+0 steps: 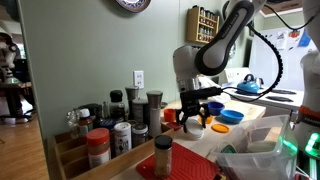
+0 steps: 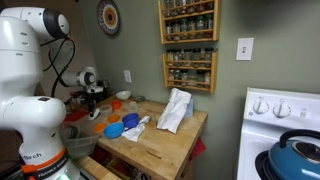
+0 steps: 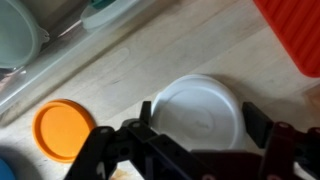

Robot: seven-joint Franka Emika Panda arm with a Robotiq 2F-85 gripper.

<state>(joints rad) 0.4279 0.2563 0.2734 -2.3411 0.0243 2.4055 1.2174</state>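
This is a home kitchen. A white stove (image 2: 283, 108) with knobs carries a blue kettle (image 2: 296, 156), just beside a butcher-block worktop (image 2: 172, 148). Two wooden spice racks (image 2: 189, 70) full of jars hang on the green wall above the worktop, along with a clock (image 2: 108, 17) and an outlet (image 2: 244, 48). Spice jars (image 1: 112, 125) crowd one end of the worktop. Plastic bowls (image 2: 118, 127) and a cloth (image 2: 175, 110) lie on it.

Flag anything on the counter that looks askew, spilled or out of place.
A crumpled white cloth lies heaped on the wooden counter, unfolded. Nothing looks spilled; the white lid is between the pincer's fingers, near the orange lid.
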